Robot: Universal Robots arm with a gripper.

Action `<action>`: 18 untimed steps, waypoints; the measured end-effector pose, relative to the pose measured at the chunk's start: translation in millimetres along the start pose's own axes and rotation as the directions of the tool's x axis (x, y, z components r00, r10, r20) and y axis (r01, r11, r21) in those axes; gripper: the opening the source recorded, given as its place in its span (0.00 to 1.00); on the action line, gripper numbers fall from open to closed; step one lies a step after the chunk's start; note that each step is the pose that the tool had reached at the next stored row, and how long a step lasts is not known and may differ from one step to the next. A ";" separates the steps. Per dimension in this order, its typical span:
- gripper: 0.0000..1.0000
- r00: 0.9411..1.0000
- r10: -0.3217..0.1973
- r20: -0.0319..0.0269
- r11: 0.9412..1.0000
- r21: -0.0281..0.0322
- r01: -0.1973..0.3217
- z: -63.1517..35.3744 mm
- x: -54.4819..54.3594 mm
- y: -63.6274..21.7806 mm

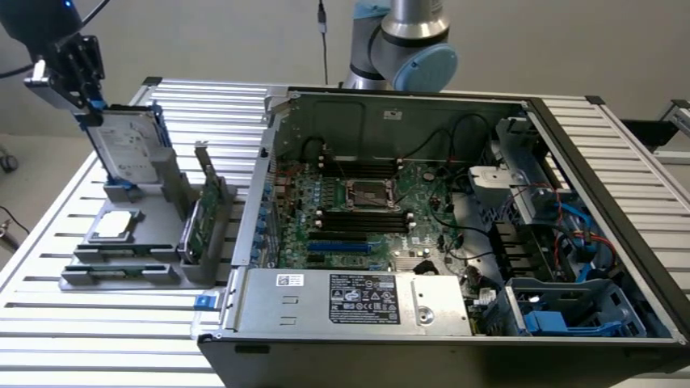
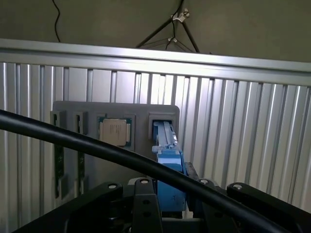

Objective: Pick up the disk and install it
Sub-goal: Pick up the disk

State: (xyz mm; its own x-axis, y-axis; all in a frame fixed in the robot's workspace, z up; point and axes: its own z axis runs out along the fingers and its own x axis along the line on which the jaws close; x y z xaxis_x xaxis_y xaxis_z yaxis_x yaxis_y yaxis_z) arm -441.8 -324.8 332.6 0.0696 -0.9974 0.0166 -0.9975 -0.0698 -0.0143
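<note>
The disk [image 1: 129, 149], a silver-grey drive with a white label in a blue carrier, stands upright at the far end of the grey holder [image 1: 161, 242] on the exterior view's left. Its lower end is at the holder's slot. My gripper [image 1: 89, 107] comes down from above and is shut on the disk's top edge. In the wrist view the disk [image 2: 167, 155] shows edge-on, running from the slot up between my gripper [image 2: 170, 196] fingers.
The holder also carries a square silver chip [image 1: 115, 225] and green circuit cards [image 1: 210, 214]. An open computer case [image 1: 275, 162] fills the middle and right, with a drive bay [image 1: 561, 315] at its near right corner. The arm's base [image 1: 405, 48] stands behind it. A black cable [image 2: 97, 145] crosses the wrist view.
</note>
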 end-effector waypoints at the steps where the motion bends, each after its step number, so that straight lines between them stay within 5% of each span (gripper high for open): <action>1: 0.33 1.000 0.000 0.000 1.000 0.004 0.000 0.6 -0.1 0.0; 6: 0.33 1.000 0.000 -0.001 1.000 0.016 0.000 5.1 -0.1 0.6; 18: 0.33 1.000 0.000 -0.001 1.000 0.017 0.000 8.8 -0.2 0.7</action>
State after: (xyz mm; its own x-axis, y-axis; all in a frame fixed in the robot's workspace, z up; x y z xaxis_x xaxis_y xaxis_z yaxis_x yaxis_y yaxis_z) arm -442.4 -324.8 323.8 0.0692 -0.9975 0.0173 -0.9971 -0.0697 -0.0309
